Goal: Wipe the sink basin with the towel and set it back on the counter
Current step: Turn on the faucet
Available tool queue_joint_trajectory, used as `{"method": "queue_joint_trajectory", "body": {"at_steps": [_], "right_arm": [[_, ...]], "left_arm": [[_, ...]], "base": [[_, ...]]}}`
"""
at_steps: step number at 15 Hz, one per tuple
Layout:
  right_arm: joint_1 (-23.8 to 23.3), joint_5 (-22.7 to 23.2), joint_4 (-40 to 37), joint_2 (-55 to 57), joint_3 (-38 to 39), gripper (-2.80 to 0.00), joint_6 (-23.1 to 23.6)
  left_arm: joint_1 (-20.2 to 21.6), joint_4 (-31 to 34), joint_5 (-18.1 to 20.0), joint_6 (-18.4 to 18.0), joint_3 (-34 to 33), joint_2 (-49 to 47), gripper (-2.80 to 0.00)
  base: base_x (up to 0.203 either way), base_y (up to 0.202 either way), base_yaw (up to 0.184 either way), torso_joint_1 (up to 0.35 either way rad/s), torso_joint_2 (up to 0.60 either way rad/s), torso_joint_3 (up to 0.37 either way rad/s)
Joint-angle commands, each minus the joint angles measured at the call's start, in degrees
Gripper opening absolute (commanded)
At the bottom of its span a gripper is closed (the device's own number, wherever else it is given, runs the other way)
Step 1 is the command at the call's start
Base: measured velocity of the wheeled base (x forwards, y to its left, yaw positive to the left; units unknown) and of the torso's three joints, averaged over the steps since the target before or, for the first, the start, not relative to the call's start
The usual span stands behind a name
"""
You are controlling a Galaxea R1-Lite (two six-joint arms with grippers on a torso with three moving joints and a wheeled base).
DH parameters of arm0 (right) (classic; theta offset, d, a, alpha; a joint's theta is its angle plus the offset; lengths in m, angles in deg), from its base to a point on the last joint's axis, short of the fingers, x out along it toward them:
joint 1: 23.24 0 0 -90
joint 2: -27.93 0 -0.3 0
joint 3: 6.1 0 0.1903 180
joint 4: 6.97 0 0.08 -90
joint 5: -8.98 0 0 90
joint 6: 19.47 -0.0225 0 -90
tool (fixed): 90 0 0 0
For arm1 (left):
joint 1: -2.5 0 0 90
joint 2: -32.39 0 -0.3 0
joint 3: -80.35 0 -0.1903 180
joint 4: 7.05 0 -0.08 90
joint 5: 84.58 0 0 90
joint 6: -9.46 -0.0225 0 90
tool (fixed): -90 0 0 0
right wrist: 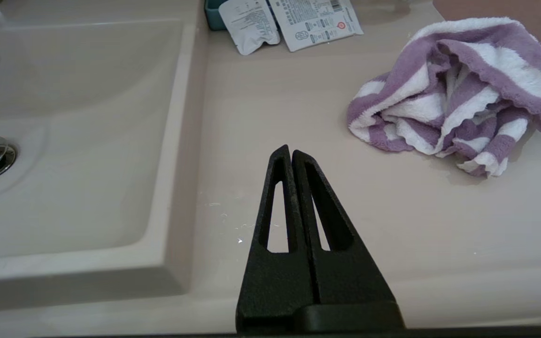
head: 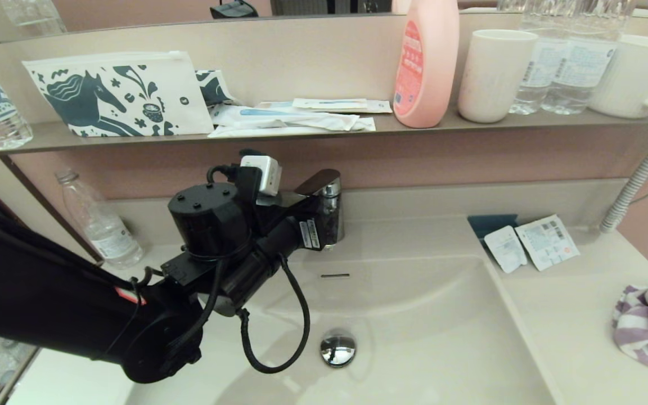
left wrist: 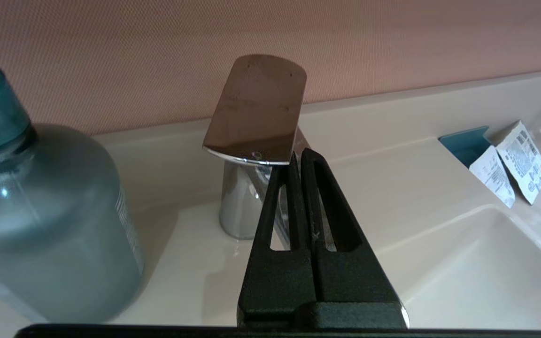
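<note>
Wide rectangular cream-beige sink basin is sitting empty, with its shiny round chrome drain plug at the bottom and a small dark overflow slot in the back wall. No towel is lying in it.

Clear plastic water bottle is standing on the smooth cream-beige tabletop left of the chrome tap; whether it is holding water, cannot tell. Small blue tray is sitting at the basin's far right corner, with two white printed sachets lying against it.

On the narrow grey-brown shelf above: a white zip pouch with dark blue horse print, flat white wrapped packets, a pink lotion bottle, a white ribbed cup, clear water bottles and a white mug. What the cup and mug are holding is not visible.

Purple-and-white striped terry towel is lying crumpled in a loose heap on the tabletop, right of the basin and near the right edge.

Left tool is hovering with its fingers together, tips just at the front edge of the tap's flat lever, holding nothing. Right tool is hanging over the bare tabletop between basin and towel, fingers together, empty, apart from the towel.
</note>
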Motion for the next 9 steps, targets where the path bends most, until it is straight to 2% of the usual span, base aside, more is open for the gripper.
{"method": "queue_joint_trajectory", "body": {"at_steps": [1,9], "right_arm": [[0.00,-0.03,-0.01,0.00,0.00,-2.80,-0.01],[0.00,-0.03,0.03,0.00,0.00,-2.80,-0.01]], "left_arm": [[0.46,-0.60,-0.15,0.04,0.40,0.05,-2.80],[1.03,-0.58,-0.24,-0.05,3.24,0.19,-2.80]], "base": [[0.000,0.000,0.000,0.000,0.00,0.000],[0.000,0.000,0.000,0.000,0.00,0.000]]}}
